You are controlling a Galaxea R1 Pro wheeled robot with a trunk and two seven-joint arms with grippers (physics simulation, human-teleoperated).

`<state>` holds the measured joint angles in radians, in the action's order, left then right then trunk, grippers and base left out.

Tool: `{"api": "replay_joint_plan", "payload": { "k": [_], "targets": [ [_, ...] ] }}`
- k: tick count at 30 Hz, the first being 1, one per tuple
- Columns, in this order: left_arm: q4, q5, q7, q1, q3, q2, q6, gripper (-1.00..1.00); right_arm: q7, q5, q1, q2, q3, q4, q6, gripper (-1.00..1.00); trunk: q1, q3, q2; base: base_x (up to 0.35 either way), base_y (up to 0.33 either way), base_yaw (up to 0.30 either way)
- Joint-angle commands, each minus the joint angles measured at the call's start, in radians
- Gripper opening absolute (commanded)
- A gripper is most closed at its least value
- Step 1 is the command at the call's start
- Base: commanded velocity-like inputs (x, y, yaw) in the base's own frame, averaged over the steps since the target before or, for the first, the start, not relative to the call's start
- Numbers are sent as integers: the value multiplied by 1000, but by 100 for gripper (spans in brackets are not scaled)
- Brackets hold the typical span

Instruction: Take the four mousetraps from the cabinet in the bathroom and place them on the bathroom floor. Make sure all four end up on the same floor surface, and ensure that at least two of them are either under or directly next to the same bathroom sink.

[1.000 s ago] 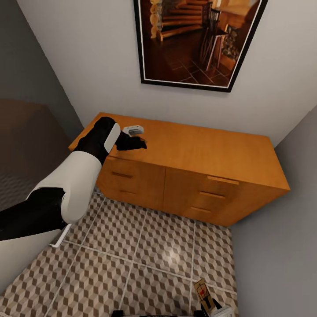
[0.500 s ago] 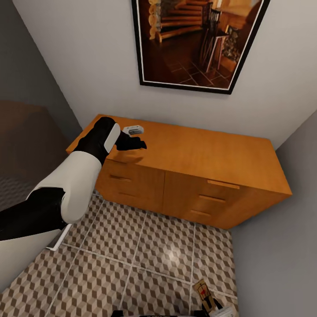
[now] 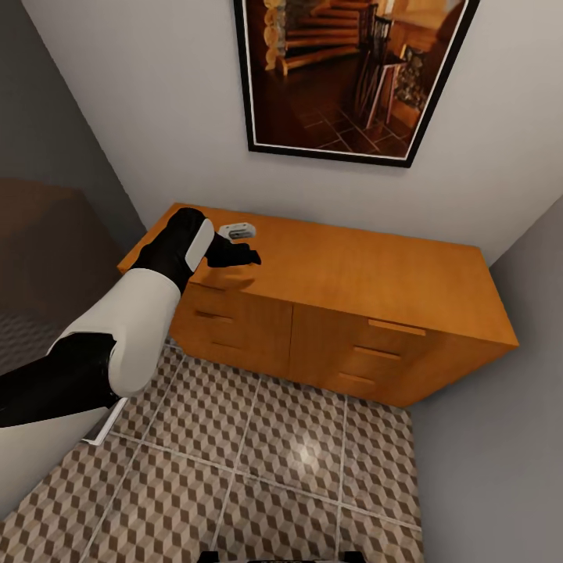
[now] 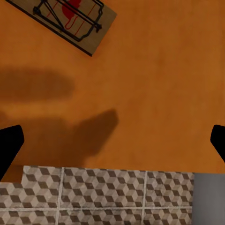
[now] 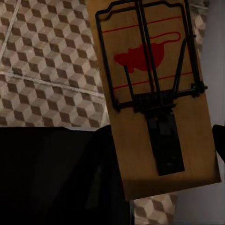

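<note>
The left gripper (image 3: pixel 249 256) hovers over the near-left part of the cabinet (image 3: pixel 375 270) top, its fingers (image 4: pixel 9 143) spread wide and empty. In the left wrist view one mousetrap (image 4: pixel 70 18) lies flat on the orange wood, off to one side of the open fingers and not between them. To do this pickup well, I judge the hand should shift until the board sits centred between the fingers, then descend squarely so the thin wood is pinched by its long edges, clear of the wire. A small white part just beyond the wrist belongs to the left hand itself. In the right wrist view a second mousetrap (image 5: pixel 159 103) hangs above the bathroom floor (image 3: pixel 258 477); the right gripper appears to hold it, though its fingers are barely visible.
</note>
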<state>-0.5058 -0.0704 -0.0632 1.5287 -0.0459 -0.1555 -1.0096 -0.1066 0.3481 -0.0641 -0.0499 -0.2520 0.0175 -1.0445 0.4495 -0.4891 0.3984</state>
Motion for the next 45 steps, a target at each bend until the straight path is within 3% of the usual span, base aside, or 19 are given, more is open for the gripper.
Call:
{"api": "replay_joint_plan", "payload": {
  "k": [1, 4, 7, 45],
  "targets": [
    [0, -2, 1, 1, -5, -1, -4, 100, -28, 21, 1, 0, -1, 0, -3, -100, 1, -1, 2, 0, 0, 0],
    [0, -1, 1, 1, -5, 0, -4, 100, -86, 41, 5, 4, -1, 2, -3, -100, 1, -1, 2, 8, 0, 0],
    [0, -1, 0, 1, -5, 0, -4, 100, -102, 47, 6, 4, 0, 2, -3, -100, 1, -1, 2, 98, 0, 0],
    [-6, 0, 0, 1, -7, 2, -4, 100, -110, 39, 7, 10, -3, 2, -3, -100, 1, -1, 2, 59, 0, 0]
  ]
}}
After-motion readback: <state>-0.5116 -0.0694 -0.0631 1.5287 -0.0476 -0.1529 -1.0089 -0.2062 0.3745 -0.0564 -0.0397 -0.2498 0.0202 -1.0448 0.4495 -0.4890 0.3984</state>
